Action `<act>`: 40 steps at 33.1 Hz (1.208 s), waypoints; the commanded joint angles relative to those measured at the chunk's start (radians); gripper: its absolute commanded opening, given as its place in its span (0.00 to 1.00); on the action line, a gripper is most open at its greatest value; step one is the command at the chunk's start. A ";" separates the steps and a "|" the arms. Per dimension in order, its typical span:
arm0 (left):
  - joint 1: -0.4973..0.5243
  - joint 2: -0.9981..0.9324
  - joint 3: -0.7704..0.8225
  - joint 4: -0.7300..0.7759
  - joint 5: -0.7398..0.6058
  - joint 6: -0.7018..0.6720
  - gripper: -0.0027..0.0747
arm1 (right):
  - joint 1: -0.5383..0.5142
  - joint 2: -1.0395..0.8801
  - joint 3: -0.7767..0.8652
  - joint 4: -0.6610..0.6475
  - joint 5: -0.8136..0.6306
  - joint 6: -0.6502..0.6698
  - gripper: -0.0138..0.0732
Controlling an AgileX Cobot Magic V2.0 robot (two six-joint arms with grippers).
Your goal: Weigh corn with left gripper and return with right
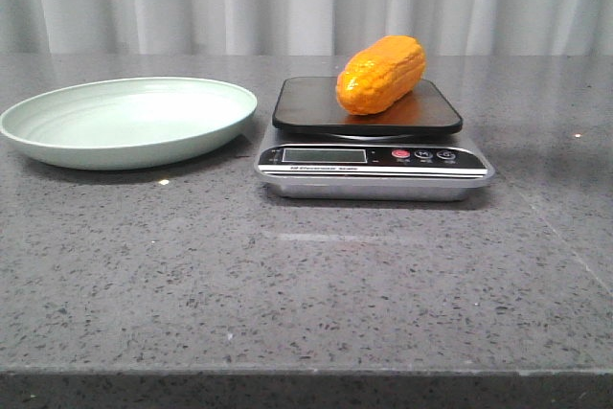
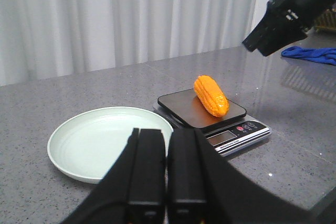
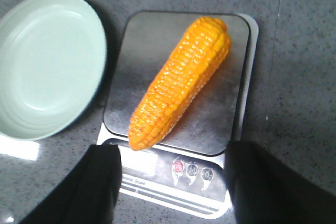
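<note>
We see the corn (image 1: 381, 75) lying diagonally on the kitchen scale (image 1: 374, 166) beside the pale green plate (image 1: 129, 122), our left gripper (image 2: 167, 174) pressed together, our right gripper (image 3: 173, 182) spread wide, fingertips cropped.

A grey speckled table (image 1: 306, 275) bears a pale green plate (image 1: 129, 122) just beside a scale (image 1: 374, 155).
</note>
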 commanded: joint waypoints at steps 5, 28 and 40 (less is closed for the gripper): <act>-0.006 0.017 -0.024 0.007 -0.078 0.001 0.21 | 0.137 0.193 -0.254 -0.280 0.212 0.285 0.74; -0.006 0.017 -0.024 0.007 -0.078 0.001 0.21 | 0.173 0.393 -0.429 -0.383 0.370 0.577 0.74; -0.006 0.017 -0.024 0.007 -0.078 0.001 0.21 | 0.170 0.467 -0.429 -0.384 0.387 0.575 0.74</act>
